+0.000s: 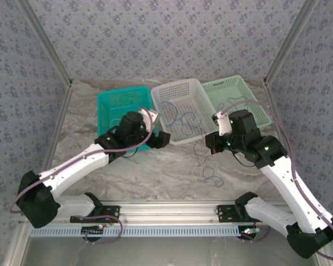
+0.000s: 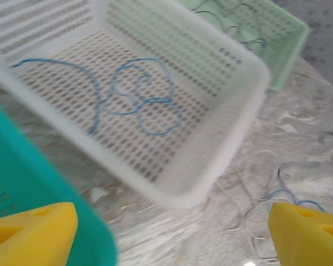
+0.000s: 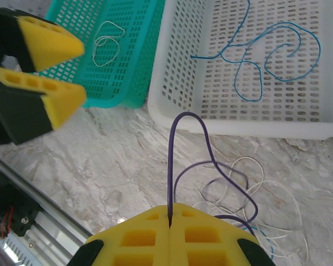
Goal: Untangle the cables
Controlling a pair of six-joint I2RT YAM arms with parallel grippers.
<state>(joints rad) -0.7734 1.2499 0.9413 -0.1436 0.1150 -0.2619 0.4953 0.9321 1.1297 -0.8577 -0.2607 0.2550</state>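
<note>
Yellow padded fingers of the right gripper [image 3: 170, 217] press flat together at the bottom of the right wrist view, pinching a thin purple wire [image 3: 171, 160] in the seam between them. That wire rises straight out of the pads and arches over just short of the near wall of the white perforated plastic basket [image 3: 238, 126]. From there it drops back into the loose tangle of pale, purple and blue wires [image 3: 250, 188]. The tangle lies on the marble-patterned table [image 3: 100, 160], in front of the white basket.

Inside that basket a separate bright blue wire [image 3: 261, 61] lies in open loops. A pale wire loop [image 3: 106, 44] rests in the teal plastic basket [image 3: 133, 77] on the white basket's left. Dark wires [image 2: 238, 33] lie in the pale green basket [image 2: 283, 50] on its right.

The left gripper [image 2: 166, 244] has its yellow fingers spread wide with nothing between them. It hangs above the table by the near corners of the teal and white baskets. Whether a finger touches the teal basket cannot be told.
</note>
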